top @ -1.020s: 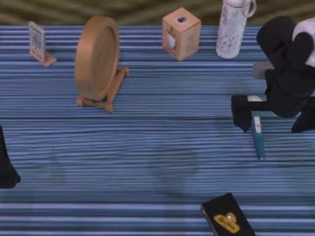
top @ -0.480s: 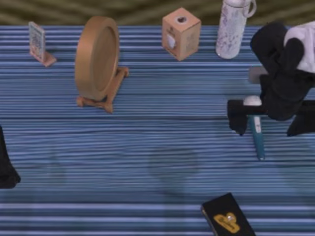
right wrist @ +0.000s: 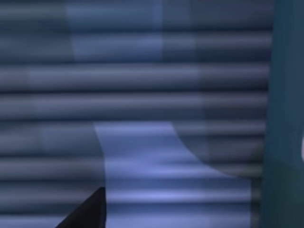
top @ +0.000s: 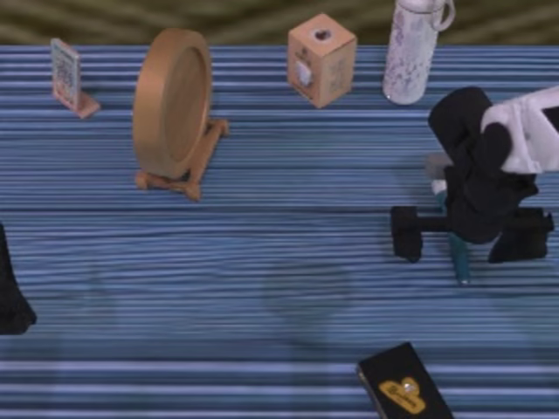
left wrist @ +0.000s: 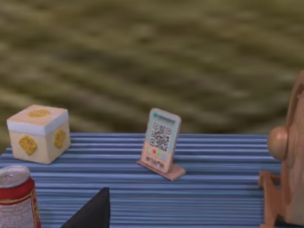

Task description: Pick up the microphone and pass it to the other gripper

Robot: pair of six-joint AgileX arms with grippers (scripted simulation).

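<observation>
Parked at the frame's lower left edge, left gripper (top: 10, 301): finger state cannot be told. Right gripper (top: 472, 234), centre right, spreads 2 fingers wide astride the teal microphone (top: 458, 258) lying on the table (top: 262, 244), apparently positioned to clamp its handle.

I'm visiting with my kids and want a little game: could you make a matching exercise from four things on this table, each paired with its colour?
Things:
1. microphone handle
2. round mirror
3. bottle
4. flat case

Colours:
a. black with a yellow emblem
b. teal
c. white, speckled
d. wooden tan

Pairs: 1-b, 2-d, 3-c, 4-a
</observation>
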